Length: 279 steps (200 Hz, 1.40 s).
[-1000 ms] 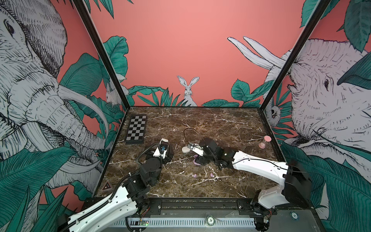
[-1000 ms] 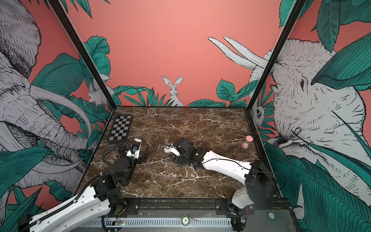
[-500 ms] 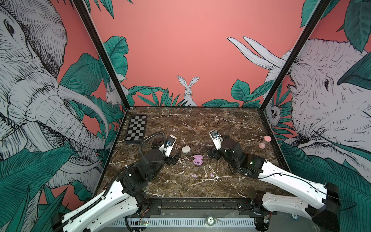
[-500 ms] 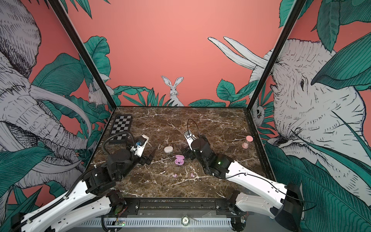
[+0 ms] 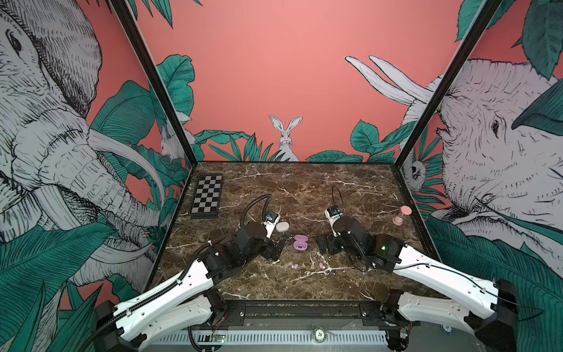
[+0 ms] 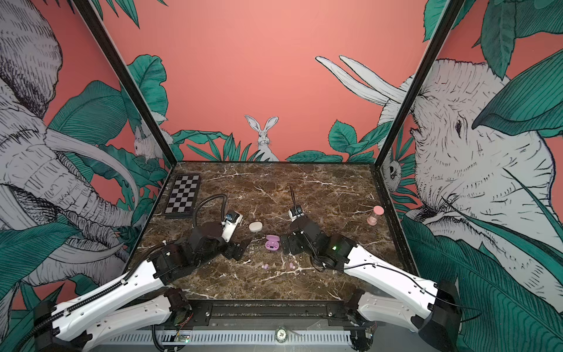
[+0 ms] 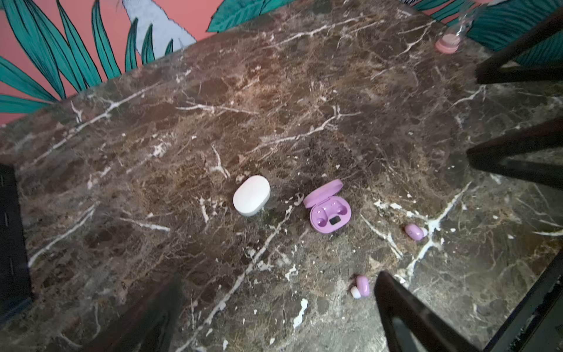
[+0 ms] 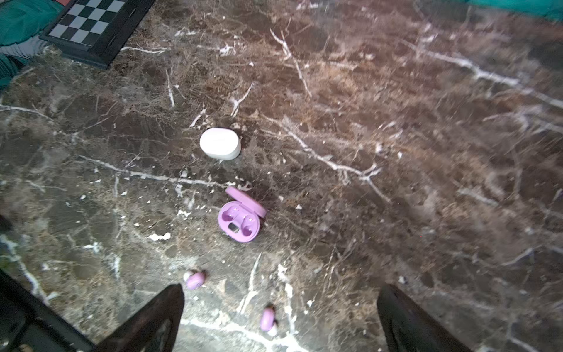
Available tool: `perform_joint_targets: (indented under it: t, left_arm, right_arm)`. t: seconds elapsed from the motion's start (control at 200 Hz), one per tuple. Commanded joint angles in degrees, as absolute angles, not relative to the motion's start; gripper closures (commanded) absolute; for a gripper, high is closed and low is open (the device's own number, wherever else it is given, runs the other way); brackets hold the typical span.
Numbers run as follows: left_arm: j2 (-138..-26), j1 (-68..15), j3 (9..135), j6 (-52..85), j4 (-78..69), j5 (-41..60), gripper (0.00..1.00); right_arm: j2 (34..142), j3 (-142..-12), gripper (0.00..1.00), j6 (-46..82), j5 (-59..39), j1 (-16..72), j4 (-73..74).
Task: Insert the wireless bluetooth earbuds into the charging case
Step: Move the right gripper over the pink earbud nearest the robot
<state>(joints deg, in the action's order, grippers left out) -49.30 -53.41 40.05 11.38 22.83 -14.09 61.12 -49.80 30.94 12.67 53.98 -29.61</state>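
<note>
We see a brown marble-patterned tabletop (image 5: 304,189), and near its middle an open lilac oval plastic charging case (image 5: 300,242), which we use as our landmark. The left gripper (image 5: 277,248) hangs just to the left of that case. Its black fingers (image 7: 405,314) are spread wide with marble and a lilac earbud showing between them in the left wrist view, and they hold and touch nothing. The right gripper (image 5: 322,244) sits just to the right of the case, equally wide apart and empty, and its fingers (image 8: 146,320) frame tabletop with a lilac earbud on it in the right wrist view.

A flat black-and-white chequered board (image 5: 207,196) lies well beyond the case, towards the far left. A small pink hourglass (image 5: 402,215) stands well off to the case's right.

A closed white oval case (image 5: 282,227) rests near the lilac one, just behind it and to its left, not touching it. The lilac case's lid is tipped back and both of its wells are empty.

Two lilac earbuds (image 5: 295,266) (image 5: 321,265) lie on the marble in front of the case, towards the robot's base, apart from it and from each other. We cannot find any white buds.
</note>
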Motion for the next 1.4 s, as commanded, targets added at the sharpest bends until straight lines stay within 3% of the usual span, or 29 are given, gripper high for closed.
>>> perform_joint_targets:
  t: [0.0, 0.275, 0.81, 1.39]
  left_arm:
    - [-49.3, -53.2, 38.0, 15.8, 20.5, -15.1, 0.01]
    - [-50.6, -54.6, 34.3, 17.2, 18.5, -15.3, 0.01]
    - [-53.9, -61.2, 30.0, 16.6, 14.8, -19.9, 0.01]
    - [-52.7, -61.3, 28.2, 14.7, 12.8, -18.8, 0.01]
  right_arm:
    - [61.7, -48.0, 0.04, 41.0, 6.8, 53.7, -33.0]
    - [63.8, -42.3, 0.12, 51.1, 0.6, 53.8, -29.4]
    - [75.4, -43.2, 0.33, 58.0, -6.7, 53.9, -27.4]
    - [79.3, -44.7, 0.42, 57.7, -6.3, 53.9, -28.0]
